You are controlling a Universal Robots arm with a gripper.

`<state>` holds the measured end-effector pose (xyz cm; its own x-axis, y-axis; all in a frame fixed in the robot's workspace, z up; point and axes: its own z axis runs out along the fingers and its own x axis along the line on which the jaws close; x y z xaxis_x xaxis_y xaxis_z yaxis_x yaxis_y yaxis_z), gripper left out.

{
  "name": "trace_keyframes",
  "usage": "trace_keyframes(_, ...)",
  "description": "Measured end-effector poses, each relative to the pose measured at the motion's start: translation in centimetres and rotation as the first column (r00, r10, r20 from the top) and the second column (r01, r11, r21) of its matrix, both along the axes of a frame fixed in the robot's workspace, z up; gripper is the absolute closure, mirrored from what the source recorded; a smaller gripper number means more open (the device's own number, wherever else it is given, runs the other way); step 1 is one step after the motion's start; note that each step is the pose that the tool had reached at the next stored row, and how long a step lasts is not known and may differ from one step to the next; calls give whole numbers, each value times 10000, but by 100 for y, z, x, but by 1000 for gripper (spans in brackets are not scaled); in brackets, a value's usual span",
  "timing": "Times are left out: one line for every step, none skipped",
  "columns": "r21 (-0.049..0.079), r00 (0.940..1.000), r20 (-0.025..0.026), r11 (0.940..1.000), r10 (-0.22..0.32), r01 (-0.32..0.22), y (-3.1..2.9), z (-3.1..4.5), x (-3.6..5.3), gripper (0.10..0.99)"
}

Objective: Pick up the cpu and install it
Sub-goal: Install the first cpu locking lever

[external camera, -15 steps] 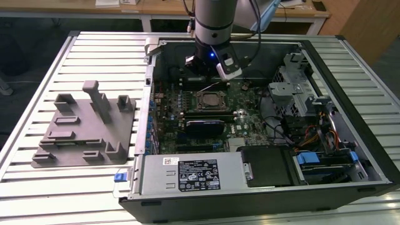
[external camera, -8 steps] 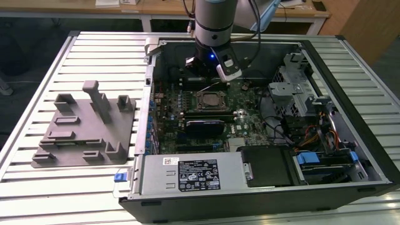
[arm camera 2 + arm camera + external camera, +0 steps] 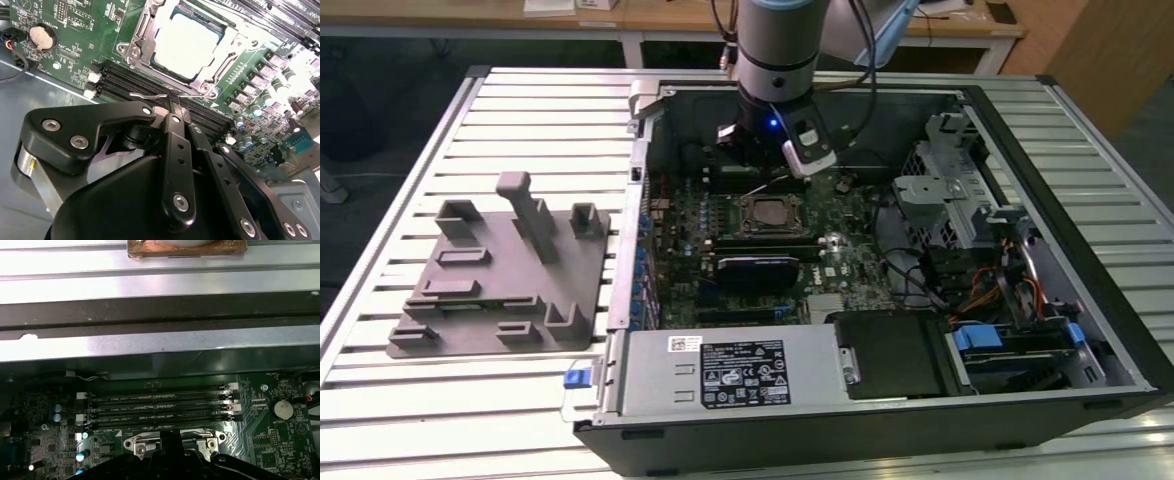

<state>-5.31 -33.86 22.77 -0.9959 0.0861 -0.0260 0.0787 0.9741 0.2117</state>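
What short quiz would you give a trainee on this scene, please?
1. True or false: the cpu lies in the socket.
2. In the exterior view, the grey fixture stands: A) on the cpu; B) on the table, at that view's left; C) in the socket.
3. Fill in: the gripper hangs over the ____.
Key: 1 true; 2 B; 3 motherboard.
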Motion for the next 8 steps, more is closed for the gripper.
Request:
trace_keyframes(-3, 10000, 0, 10000, 1, -1, 0, -4, 2, 980)
trace_keyframes(-6, 10000, 0, 10000, 1, -1, 0, -8, 5, 980)
trace_keyframes(-10, 10000, 0, 10000, 1, -1, 0, -12, 7, 980)
trace_keyframes(-15, 10000, 0, 10000, 0, 0, 0, -16, 9, 980)
trace_keyframes(-20, 10000, 0, 10000, 0, 0, 0, -21, 12, 980)
trace_keyframes(-28, 10000, 0, 10000, 0, 0, 0, -24, 14, 980)
trace_keyframes(-33, 10000, 0, 10000, -1, 1, 0, -28, 16, 980)
trace_keyframes(-41, 10000, 0, 10000, -1, 1, 0, -33, 18, 980)
